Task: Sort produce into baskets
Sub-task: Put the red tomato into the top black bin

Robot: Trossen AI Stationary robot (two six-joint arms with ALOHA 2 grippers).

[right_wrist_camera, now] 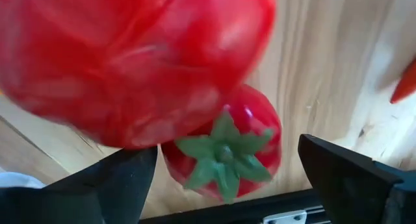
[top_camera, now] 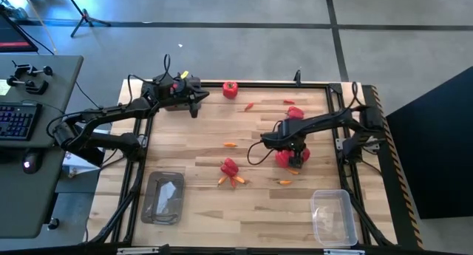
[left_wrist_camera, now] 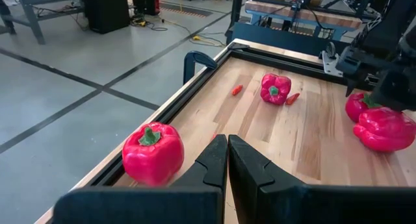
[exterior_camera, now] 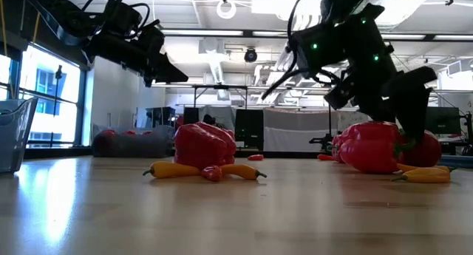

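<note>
Right hand [top_camera: 294, 153] spread wide, low over the pepper [exterior_camera: 373, 146] and small tomato [right_wrist_camera: 224, 152] mid-counter [top_camera: 207, 151]. Better to centre on just one, then squeeze. Left hand [left_wrist_camera: 227, 160] pinched shut, empty, hanging by the far rail.

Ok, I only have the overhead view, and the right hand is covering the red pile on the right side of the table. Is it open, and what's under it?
Observer: It's open. In the right wrist view the right hand straddles a small round red fruit with a green star-shaped top.
Operator: Is it gripping that fruit?
Observer: No, there's a gap on each side. A large red bell pepper crowds in right beside the fruit.
Operator: And the left hand?
Observer: The left wrist view shows the left hand shut with nothing between its fingers.
</note>
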